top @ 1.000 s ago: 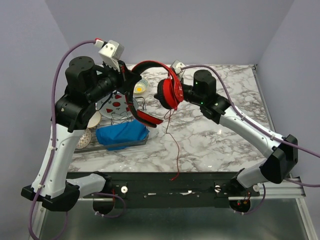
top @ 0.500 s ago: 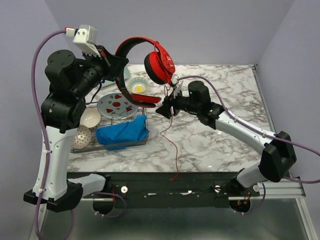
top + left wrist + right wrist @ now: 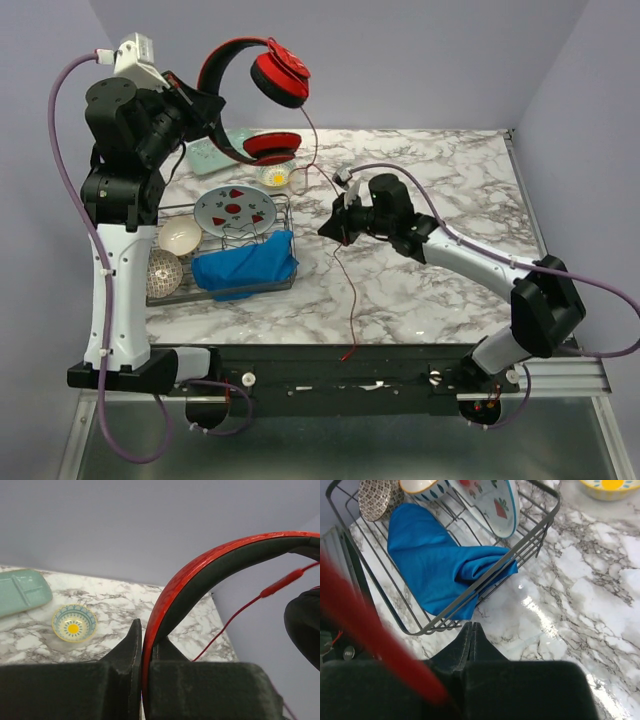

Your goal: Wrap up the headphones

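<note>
Up in the air over the back-left of the marble table (image 3: pixel 450 200): the headphones (image 3: pixel 280 76), clamped by the headband (image 3: pixel 210 565) between the fingers of the left gripper (image 3: pixel 147 640), cups out to its right, one above the other. Down from the cups, the thin red cable (image 3: pixel 352 300), trailing past the right gripper (image 3: pixel 330 228) to the table's near edge. Right gripper low over the marble, jaws pressed together; cable close beside them, pinched or not, cannot tell. Below the headphones, a wire rack (image 3: pixel 290 238) holding a crumpled blue cloth (image 3: pixel 245 268), a plate (image 3: pixel 232 208) with red shapes, a white bowl (image 3: pixel 180 236) and a patterned bowl (image 3: pixel 163 273). Behind the rack, on the marble, a small bowl (image 3: pixel 73 623) with a yellow centre and a pale green tray (image 3: pixel 20 592).
</note>
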Tool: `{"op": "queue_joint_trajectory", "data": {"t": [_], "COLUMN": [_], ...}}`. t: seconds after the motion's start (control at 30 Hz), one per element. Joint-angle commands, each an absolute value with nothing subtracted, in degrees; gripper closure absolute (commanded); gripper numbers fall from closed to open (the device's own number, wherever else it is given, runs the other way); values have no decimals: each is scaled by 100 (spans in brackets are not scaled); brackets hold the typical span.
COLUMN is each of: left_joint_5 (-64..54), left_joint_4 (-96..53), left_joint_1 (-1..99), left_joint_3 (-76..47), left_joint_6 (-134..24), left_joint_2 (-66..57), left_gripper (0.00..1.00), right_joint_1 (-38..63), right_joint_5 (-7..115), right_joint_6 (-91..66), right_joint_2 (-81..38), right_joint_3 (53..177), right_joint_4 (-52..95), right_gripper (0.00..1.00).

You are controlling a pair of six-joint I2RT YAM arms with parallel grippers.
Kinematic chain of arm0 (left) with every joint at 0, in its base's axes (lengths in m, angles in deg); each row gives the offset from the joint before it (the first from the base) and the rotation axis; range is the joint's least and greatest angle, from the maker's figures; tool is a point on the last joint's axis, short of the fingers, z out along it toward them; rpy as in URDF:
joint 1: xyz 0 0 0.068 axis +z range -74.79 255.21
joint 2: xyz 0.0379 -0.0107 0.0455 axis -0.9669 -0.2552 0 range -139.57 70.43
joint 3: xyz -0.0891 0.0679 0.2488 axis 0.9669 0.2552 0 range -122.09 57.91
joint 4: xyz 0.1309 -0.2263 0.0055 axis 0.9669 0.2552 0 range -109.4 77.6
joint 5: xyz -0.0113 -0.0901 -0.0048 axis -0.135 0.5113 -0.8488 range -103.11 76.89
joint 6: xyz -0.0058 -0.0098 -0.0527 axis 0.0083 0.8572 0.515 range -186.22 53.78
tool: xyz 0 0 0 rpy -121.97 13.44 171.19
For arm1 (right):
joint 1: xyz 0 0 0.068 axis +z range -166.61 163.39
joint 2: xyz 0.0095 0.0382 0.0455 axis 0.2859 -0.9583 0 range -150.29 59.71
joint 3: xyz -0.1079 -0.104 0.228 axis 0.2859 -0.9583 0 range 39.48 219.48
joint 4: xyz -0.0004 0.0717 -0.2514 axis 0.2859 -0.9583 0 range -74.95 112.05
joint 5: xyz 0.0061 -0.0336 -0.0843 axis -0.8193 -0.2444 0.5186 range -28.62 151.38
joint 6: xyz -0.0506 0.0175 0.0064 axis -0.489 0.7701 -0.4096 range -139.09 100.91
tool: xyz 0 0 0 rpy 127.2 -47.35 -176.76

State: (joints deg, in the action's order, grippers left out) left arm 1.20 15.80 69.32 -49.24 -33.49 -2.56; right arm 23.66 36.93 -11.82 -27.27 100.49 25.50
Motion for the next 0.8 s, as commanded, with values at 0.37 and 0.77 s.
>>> {"op": "queue_joint_trajectory", "data": {"t": [0.37, 0.77], "left_joint_5": [-139, -2996], "left_joint_4": [863, -102], "left_joint_1": [8796, 8629], "left_joint_3": [-5212, -4968], "left_joint_6": [-1031, -3272], "left_joint_2": [-1165, -1342], "left_gripper": [100, 100], "right_joint_1": [4076, 6196], "right_joint_5": [4344, 5443], "right_joint_6": [-1855, -2990], "right_joint_2": [-4444, -4348], "right_joint_3": [12409, 14432], "right_joint_4": [133, -2355], "right_gripper": [99, 99]}}
